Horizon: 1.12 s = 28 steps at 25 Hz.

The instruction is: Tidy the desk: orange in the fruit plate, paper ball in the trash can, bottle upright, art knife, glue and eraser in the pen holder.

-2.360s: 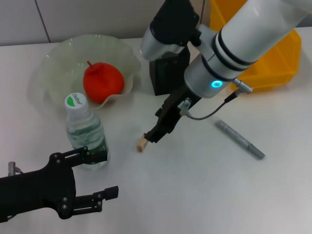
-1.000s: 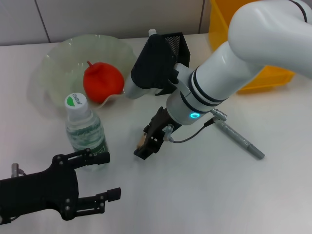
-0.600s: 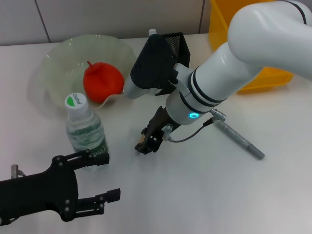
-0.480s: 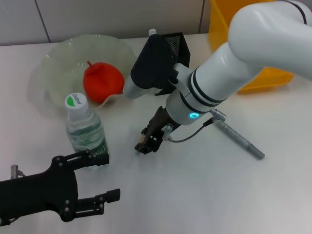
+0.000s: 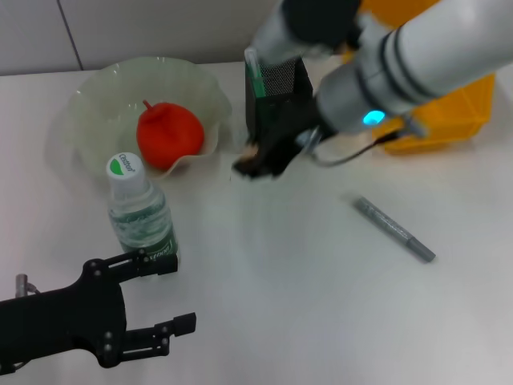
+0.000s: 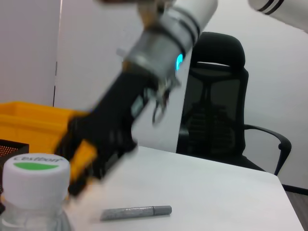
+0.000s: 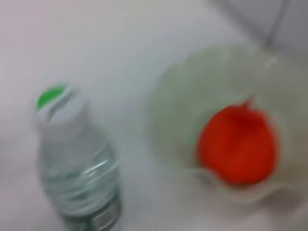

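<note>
Wide bare stretch of the table [image 5: 304, 297] lies in front of the pen holder [image 5: 276, 96], broken only by the art knife [image 5: 394, 228] lying flat off to the holder's right-front. Left of the holder, the fruit plate [image 5: 88, 104] with the orange [image 5: 168, 135] crowds close, leaving a narrow gap. The upright bottle [image 5: 140, 212] stands left-front of the holder, with the left gripper [image 5: 164, 297] just in front of it. Right of the holder, the yellow bin [image 5: 449, 104] walls things off. The right gripper [image 5: 260, 160] hangs at the holder's front-left corner.

Orange [image 5: 169, 134] in plate [image 5: 88, 112], bottle [image 5: 140, 212] upright before it
</note>
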Tool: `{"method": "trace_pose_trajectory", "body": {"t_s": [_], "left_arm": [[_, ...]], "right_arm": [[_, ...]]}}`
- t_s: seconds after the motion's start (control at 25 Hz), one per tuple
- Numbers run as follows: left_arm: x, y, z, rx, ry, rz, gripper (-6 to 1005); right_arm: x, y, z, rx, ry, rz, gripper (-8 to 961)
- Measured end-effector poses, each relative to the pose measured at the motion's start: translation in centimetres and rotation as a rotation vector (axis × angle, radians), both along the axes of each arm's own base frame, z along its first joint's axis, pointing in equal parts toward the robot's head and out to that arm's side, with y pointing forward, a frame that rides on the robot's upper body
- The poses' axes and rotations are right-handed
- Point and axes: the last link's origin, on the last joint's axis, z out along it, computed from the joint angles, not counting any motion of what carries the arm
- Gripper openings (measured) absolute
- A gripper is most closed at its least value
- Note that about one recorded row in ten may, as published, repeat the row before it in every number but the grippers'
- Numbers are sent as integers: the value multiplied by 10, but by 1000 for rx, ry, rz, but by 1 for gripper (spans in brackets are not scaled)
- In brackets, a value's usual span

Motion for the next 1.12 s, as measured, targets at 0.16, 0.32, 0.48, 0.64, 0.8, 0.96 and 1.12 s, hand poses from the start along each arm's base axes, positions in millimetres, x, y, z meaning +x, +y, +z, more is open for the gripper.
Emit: {"method": "trace_pose_trajectory", "body": {"t_s": [0.16, 0.32, 0.48, 0.64, 0.8, 0.96, 1.12], "left_arm": [[-1, -1, 0, 5, 3, -1, 786], [-1, -1, 0, 5, 3, -1, 786], [1, 1, -1, 4, 2, -6, 786], [1, 1, -1, 4, 2, -6, 786], [1, 1, -1, 3, 2, -6, 786], [1, 1, -1, 2, 1, -4, 786], [1, 2, -1, 2, 1, -3, 786]], "right_arm": [[-3, 2, 30, 95, 46, 12, 407], [1, 7, 51, 194, 44, 20, 408], [13, 20, 53, 268, 12, 8, 411], [19, 27, 48, 292, 18, 5, 414], [26, 38, 33, 308, 14, 17, 418], [32, 45, 25, 323, 12, 8, 421], [40, 55, 23, 371, 29, -10, 425]]}}
